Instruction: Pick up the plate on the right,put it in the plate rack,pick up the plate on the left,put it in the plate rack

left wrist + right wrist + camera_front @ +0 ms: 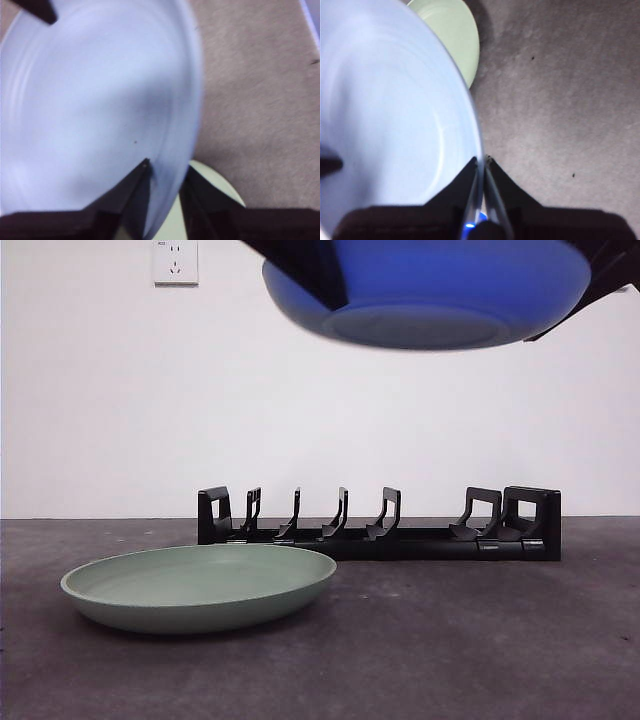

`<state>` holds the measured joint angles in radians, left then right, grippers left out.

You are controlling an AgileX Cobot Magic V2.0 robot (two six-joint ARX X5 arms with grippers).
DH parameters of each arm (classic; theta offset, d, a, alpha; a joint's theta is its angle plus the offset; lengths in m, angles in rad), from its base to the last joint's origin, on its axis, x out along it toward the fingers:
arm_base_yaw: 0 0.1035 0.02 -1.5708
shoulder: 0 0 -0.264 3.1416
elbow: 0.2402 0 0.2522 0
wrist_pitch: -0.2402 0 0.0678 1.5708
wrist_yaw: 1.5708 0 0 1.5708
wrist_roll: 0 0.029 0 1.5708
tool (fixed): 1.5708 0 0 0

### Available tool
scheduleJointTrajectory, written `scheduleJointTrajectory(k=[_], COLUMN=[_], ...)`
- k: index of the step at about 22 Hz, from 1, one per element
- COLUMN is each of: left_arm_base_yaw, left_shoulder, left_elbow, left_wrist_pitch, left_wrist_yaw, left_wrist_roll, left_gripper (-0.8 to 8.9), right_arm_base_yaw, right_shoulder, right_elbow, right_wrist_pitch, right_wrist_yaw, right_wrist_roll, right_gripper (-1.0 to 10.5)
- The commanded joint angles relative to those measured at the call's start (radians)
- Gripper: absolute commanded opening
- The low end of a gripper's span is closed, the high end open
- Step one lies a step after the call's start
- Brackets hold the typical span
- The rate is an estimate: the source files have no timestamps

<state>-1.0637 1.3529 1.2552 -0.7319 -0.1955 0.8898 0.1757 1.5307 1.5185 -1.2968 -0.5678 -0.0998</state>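
Note:
A blue plate hangs high above the table, roughly level, over the right half of the plate rack. My left gripper is closing on one edge of the blue plate. My right gripper is shut on the opposite rim of the blue plate. Each wrist view shows the other gripper's black tip at the plate's far edge. A pale green plate lies flat on the table at the front left of the rack, which holds nothing.
The black rack stands across the middle of the dark grey table, with blocky ends and several upright prongs. A white wall with a socket stands behind it. In the front view, dark arm parts show at both top corners around the blue plate.

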Motion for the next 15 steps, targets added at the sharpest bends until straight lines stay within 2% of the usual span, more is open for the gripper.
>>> scheduleJointTrajectory(k=[1,13,15], left_arm_base_yaw=[0.002,0.002,0.002], left_shoulder=[0.005,0.005,0.005], left_elbow=[0.002,0.002,0.002], left_wrist_pitch=[-0.001,-0.039,-0.039], left_wrist_yaw=[-0.006,0.049,0.05], left_wrist_roll=[-0.034,-0.053,-0.061], left_gripper=[-0.08,-0.08,-0.08], right_arm_base_yaw=[0.002,0.001,0.001], right_shoulder=[-0.004,-0.004,-0.004], right_elbow=[0.005,0.005,0.007], right_wrist_pitch=[-0.003,0.037,0.048], right_wrist_yaw=[0.003,0.003,0.003], right_wrist_roll=[-0.008,0.003,0.003], right_gripper=[-0.2,0.1,1.0])
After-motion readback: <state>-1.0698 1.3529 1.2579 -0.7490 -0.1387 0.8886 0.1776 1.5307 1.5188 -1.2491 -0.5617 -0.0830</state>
